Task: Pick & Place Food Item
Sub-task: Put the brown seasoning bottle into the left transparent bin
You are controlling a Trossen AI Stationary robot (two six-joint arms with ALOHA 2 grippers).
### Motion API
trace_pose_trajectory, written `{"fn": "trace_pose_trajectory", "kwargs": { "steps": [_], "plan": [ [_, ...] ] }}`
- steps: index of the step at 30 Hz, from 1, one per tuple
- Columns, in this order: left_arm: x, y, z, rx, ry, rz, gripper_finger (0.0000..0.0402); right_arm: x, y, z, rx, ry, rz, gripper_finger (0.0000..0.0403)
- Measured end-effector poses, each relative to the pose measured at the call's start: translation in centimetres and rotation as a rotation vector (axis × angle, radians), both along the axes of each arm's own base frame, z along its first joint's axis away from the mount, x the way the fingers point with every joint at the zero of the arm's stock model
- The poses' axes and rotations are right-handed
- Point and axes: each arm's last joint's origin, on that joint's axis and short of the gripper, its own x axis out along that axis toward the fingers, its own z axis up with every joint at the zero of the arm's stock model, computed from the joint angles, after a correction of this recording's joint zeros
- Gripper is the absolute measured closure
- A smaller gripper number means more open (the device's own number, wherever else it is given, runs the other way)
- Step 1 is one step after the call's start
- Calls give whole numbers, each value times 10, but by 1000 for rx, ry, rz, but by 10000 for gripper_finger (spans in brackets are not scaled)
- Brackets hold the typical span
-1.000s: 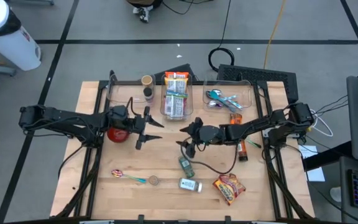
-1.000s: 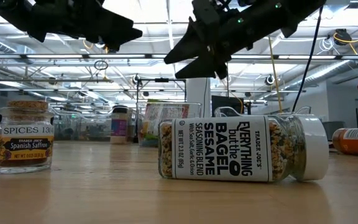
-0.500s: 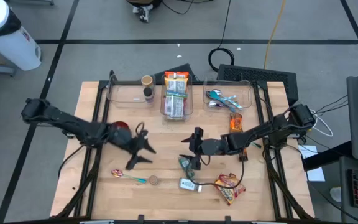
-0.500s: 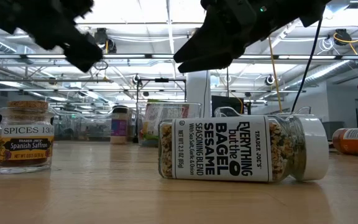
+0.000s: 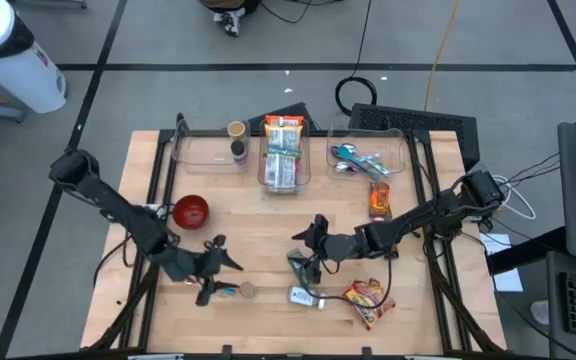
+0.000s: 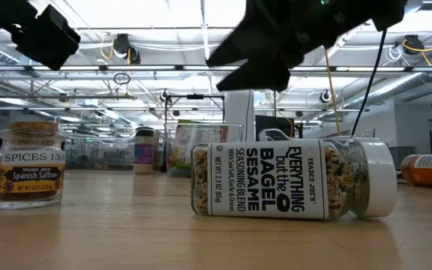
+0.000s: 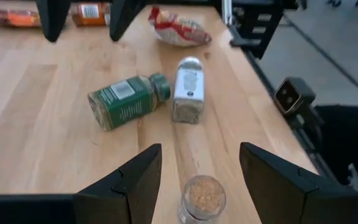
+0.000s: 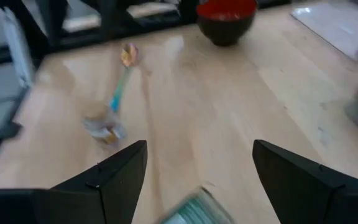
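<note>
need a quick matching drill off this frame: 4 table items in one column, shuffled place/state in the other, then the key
Items
1. saffron jar
2. bagel seasoning jar
3. red bowl
4. green-lidded spice jar

Place or state
A. lying on its side, white cap
B. standing upright, cork lid, between the open left gripper's fingers as seen from the left wrist
C. lying on its side, lid end beside the bagel seasoning jar
D. upright on the table's left half, near the left arm

Pairs: 1-B, 2-A, 3-D, 4-C

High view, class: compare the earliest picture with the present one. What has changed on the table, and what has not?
The left gripper moved from beside the red bowl toward the front edge, near the small saffron jar. The right gripper shifted slightly frontward over the green spice jar. Neither holds anything. Jars, bowl and bins stayed put.
</note>
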Motion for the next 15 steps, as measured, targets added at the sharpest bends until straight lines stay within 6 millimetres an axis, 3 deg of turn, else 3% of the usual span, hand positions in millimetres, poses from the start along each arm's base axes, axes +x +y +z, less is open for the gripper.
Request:
{"fn": "trace_pose_trajectory", "kwargs": {
  "steps": [8, 15],
  "plan": [
    [30, -33, -12, 117, 147, 6, 176, -3, 20, -13, 47, 31, 27, 119],
    [43, -42, -19, 177, 258, 16, 176, -4, 32, -23, 31, 33, 36, 119]
  ]
}}
